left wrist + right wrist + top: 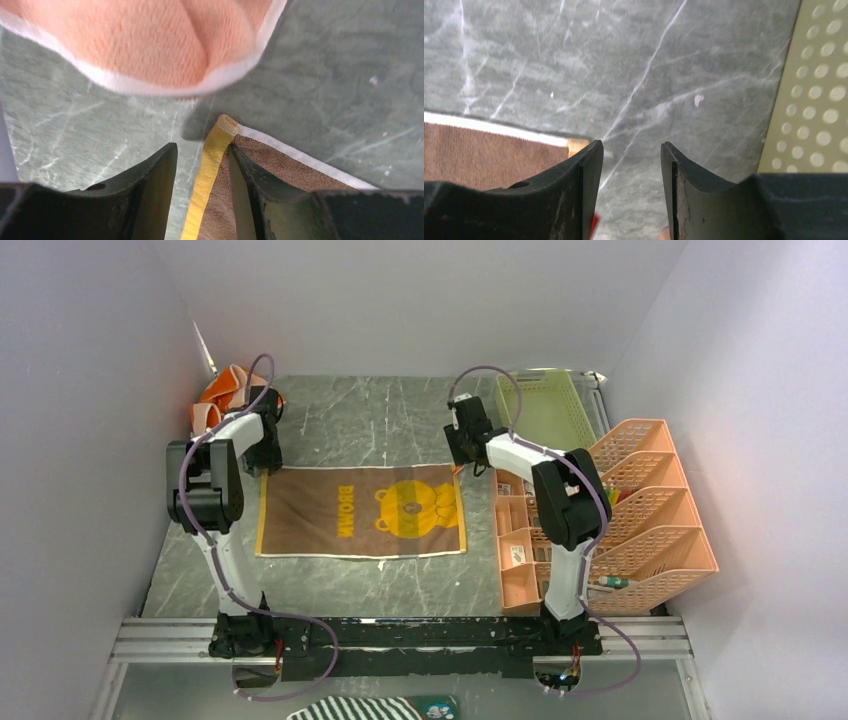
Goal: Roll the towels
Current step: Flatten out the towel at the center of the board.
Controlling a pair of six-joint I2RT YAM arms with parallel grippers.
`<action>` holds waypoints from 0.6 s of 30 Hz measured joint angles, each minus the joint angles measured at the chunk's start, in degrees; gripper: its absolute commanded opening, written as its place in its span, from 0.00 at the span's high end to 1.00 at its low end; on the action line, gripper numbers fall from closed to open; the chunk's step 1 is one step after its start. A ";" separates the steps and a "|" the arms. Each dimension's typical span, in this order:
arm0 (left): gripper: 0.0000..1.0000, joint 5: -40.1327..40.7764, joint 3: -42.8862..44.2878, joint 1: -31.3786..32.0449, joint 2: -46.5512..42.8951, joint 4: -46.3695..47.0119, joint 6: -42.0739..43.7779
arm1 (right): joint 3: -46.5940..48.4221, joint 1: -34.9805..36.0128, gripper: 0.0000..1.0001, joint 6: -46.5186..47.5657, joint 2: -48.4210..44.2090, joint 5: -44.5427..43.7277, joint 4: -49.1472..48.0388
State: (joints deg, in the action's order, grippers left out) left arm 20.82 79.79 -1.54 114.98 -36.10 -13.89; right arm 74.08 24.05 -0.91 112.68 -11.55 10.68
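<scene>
A brown towel (pixel 360 512) with a yellow border, a yellow bear and lettering lies flat in the middle of the table. An orange towel (pixel 225 395) with a white border lies crumpled at the back left. No plain mustard-yellow towel is in view. My left gripper (pixel 268 455) is open at the brown towel's far left corner. In the left wrist view (pixel 202 147) its jaws straddle the yellow edge (pixel 210 165), and the orange towel (pixel 150 40) lies just beyond. My right gripper (pixel 465 455) is open and empty over bare table (pixel 631 145), just right of the far right corner (pixel 489 155).
A green perforated tray (pixel 545 410) sits at the back right and shows in the right wrist view (pixel 819 90). Orange organisers (pixel 640 510) line the right side. A black-and-white striped cloth (pixel 370 708) lies below the arm bases. White walls enclose the table.
</scene>
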 measured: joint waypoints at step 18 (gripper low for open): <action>0.31 -3.43 6.51 0.52 -0.04 -1.49 1.60 | 2.05 -5.20 0.41 -1.53 -1.07 14.84 -0.31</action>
State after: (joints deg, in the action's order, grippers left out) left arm 17.39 86.30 -1.02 114.93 -37.58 -12.29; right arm 76.14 18.85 -2.44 111.61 3.29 10.37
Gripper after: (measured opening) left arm 0.653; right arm 0.556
